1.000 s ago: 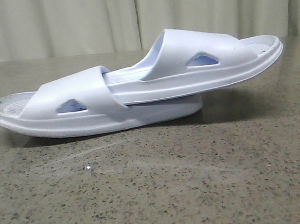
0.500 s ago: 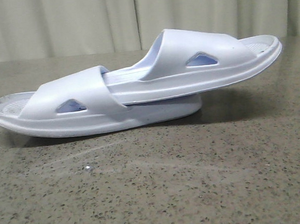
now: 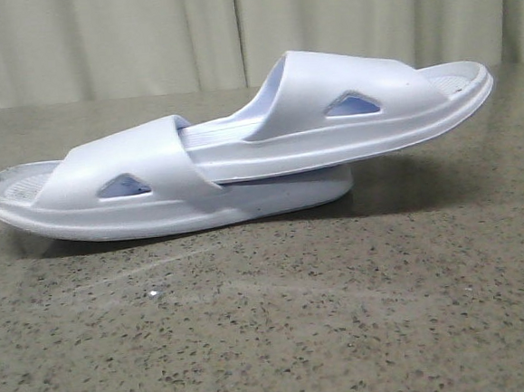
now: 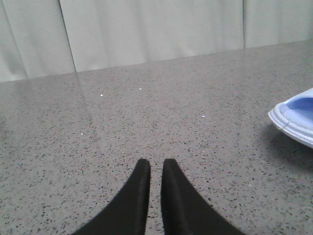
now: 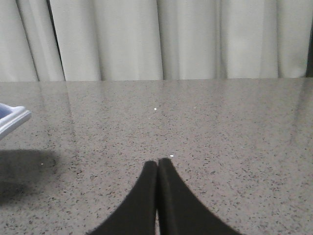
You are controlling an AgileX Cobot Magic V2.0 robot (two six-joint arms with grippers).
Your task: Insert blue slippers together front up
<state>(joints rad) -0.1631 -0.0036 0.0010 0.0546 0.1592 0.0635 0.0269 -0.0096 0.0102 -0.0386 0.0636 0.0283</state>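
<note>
Lying nested on the speckled table [image 3: 282, 340], the two blue slippers: lower slipper [image 3: 143, 183] flat on the stone, sole down, strap up, one end out to the left. Upper slipper [image 3: 364, 106] pushed in under that strap, its far end lifted clear of the table to the right, tilted upward, a shadow under it. Triangular cut-outs showing on both straps. Pale curtain [image 3: 231, 30] hanging behind.

Over on the left wrist view, left gripper [image 4: 156, 169] low over bare stone, black fingers [image 4: 134, 196] nearly together, just a thin slit between the tips, nothing held. One slipper end peeking in at the edge of that view [image 4: 296, 120], well apart from the fingers.

On the right wrist view, right gripper [image 5: 157, 169] also over bare table, fingers [image 5: 173, 200] pressed tip to tip, empty. Corner of a slipper [image 5: 11, 121] just visible at the frame edge with a dark shadow beneath, again well clear of the fingers.

Neither gripper touching the pair.
</note>
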